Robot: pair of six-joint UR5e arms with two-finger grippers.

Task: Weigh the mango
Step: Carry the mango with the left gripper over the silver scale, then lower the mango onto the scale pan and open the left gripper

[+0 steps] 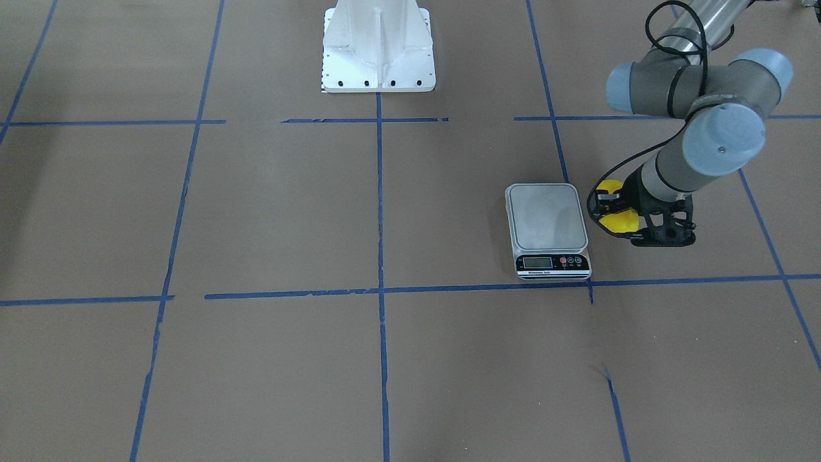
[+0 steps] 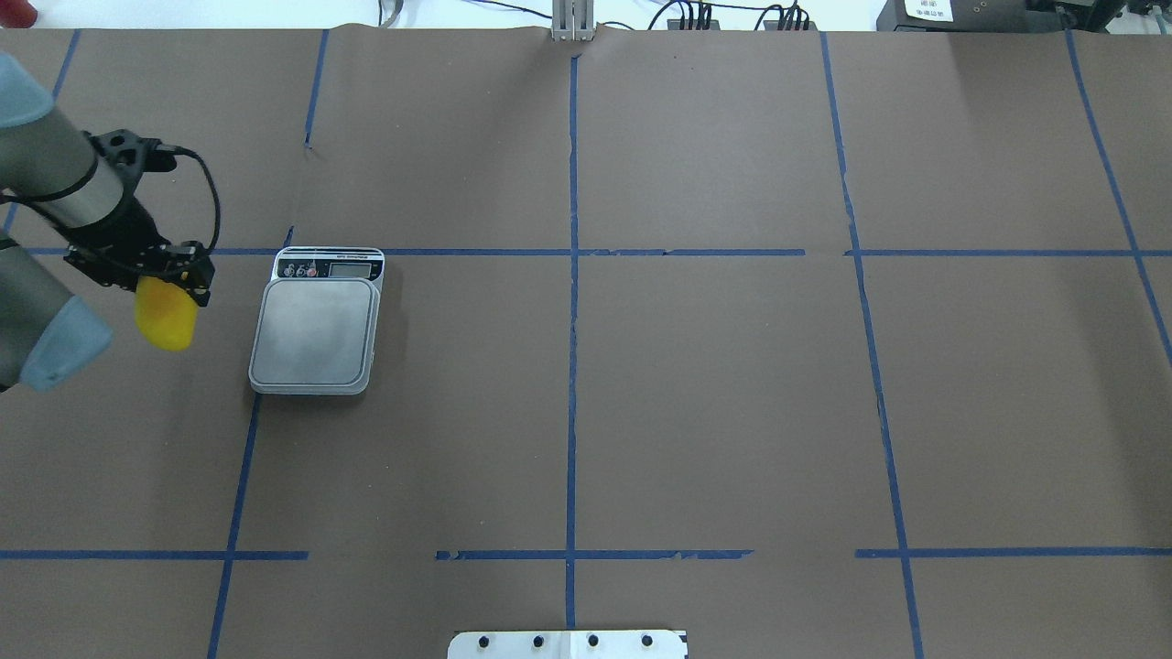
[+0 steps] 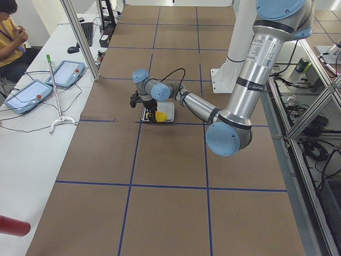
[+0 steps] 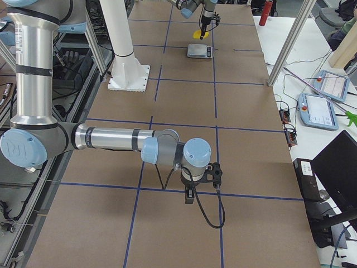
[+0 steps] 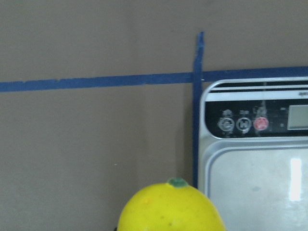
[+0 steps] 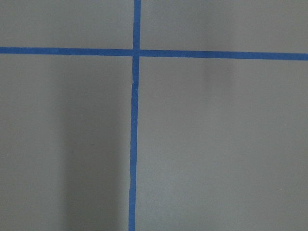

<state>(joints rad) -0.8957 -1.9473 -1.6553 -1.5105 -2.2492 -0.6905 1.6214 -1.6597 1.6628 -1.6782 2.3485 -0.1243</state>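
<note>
The small, bright-yellow oblong mango (image 2: 166,316) was pinched at one end in the jaws of the left black two-finger gripper (image 2: 168,289), just beside the flat silver digital scale (image 2: 316,334), likely for setting onto it (whether the right gripper (image 4: 189,193) was open, I could not tell).

In the left wrist view the mango (image 5: 171,207) is cut off by the bottom edge, so only its top with the green stem end shows. The scale (image 5: 260,187) runs out at the right and bottom edges, and its display (image 5: 297,117) is too blurred to read. From overhead the left gripper (image 2: 179,279) covers the mango's far end, and whether the fruit touches the table (image 2: 641,412) cannot be told; the right gripper (image 4: 189,196) shows only in the right side view, too small to tell how its jaws stand.
</note>
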